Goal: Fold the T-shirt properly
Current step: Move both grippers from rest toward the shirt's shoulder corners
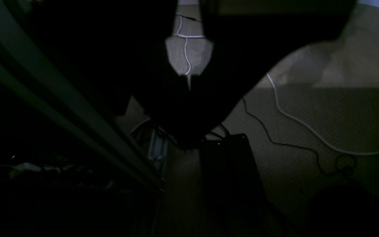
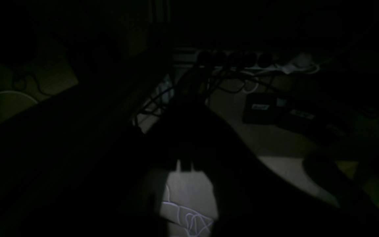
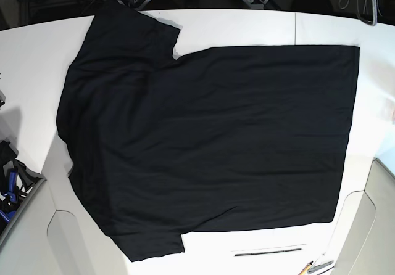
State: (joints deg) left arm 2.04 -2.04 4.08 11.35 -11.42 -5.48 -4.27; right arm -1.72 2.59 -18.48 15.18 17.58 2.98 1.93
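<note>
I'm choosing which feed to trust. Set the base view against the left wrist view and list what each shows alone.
Only the base view shows the black T-shirt spread flat on the white table, sleeves at the image's left. Only the left wrist view shows dim carpeted floor with a white cable, behind dark shapes. Only the base view clearly shows the grippers.

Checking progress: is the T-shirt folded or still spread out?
Spread out. The T-shirt lies flat on the table, both sleeves out, no fold visible.
</note>
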